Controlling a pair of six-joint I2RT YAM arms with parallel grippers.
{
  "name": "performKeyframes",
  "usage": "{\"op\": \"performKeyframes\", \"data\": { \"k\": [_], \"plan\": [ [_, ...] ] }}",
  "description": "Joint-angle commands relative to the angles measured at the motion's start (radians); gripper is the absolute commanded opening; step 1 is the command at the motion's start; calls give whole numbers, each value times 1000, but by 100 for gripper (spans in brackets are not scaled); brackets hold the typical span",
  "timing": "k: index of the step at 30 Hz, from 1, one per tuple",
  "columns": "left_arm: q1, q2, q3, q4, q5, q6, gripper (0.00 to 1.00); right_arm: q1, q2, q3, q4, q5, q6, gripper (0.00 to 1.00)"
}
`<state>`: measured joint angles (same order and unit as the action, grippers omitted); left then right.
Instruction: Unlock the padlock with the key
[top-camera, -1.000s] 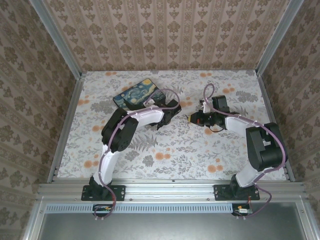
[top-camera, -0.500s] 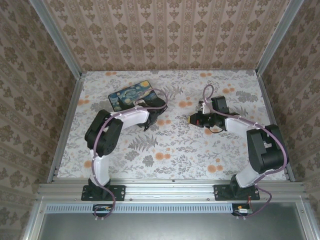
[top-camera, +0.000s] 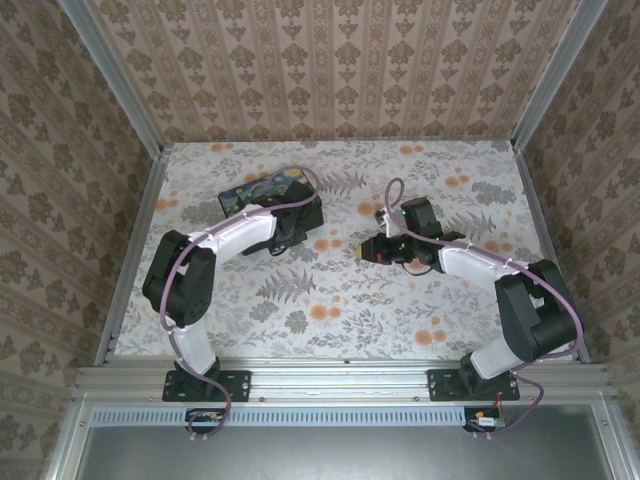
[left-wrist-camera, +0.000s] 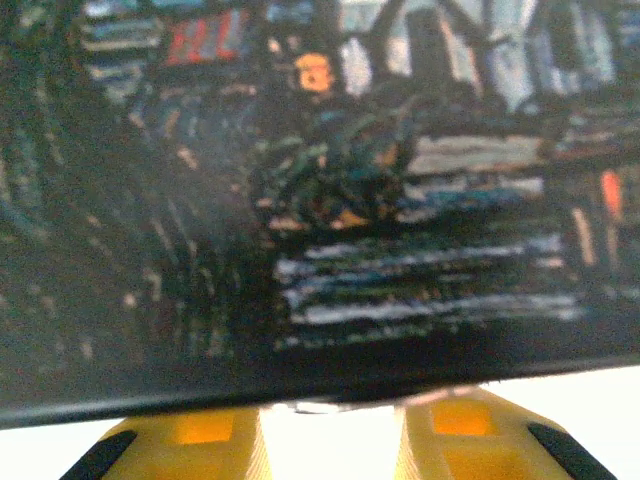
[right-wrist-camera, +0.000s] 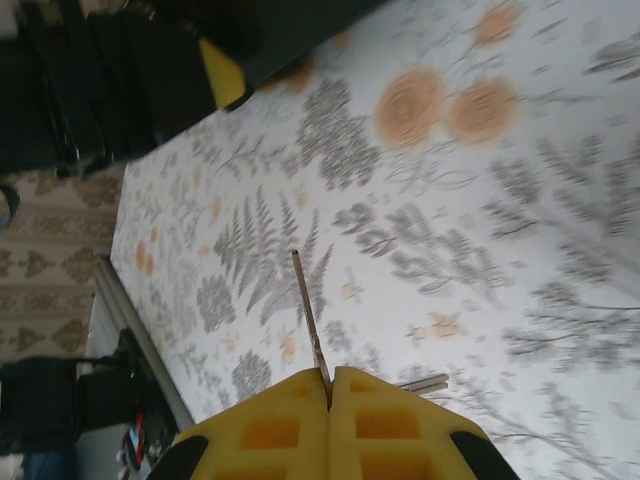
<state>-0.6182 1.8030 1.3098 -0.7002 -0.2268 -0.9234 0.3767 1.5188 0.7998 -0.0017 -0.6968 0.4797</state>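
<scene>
Right claw (right-wrist-camera: 330, 388) clamped tight on the key (right-wrist-camera: 308, 310) — thin blade sticking out ahead of the fingertips, held over the middle of the floral desk (right-wrist-camera: 520, 250). Left claw (left-wrist-camera: 330, 420) narrow, fingers (left-wrist-camera: 190, 440) a little apart, nosed against the edge of the painted box (left-wrist-camera: 400, 200) — cannot tell if anything is pinched.

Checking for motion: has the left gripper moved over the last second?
Yes. The left gripper moved left, toward the left rail, nearer the painted box.
</scene>
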Motion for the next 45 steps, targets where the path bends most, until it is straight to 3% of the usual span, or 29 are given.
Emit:
{"op": "performKeyframes", "data": {
  "k": [1, 13, 25, 41, 45],
  "plan": [
    [30, -73, 71, -101, 179, 29, 5, 68, -14, -16, 82, -39, 38, 1],
    [88, -190, 136, -230, 480, -8, 5, 269, 57, 69, 253, 57, 168, 0],
    [115, -234, 176, -337, 656, -77, 5, 299, 16, 59, 294, 169, 239, 0],
    [126, -186, 275, -384, 688, -147, 3, 299, -38, 94, 201, 152, 226, 0],
    [130, -182, 289, -363, 675, -115, 10, 291, -59, 98, 149, 144, 205, 0]
  ]
}}
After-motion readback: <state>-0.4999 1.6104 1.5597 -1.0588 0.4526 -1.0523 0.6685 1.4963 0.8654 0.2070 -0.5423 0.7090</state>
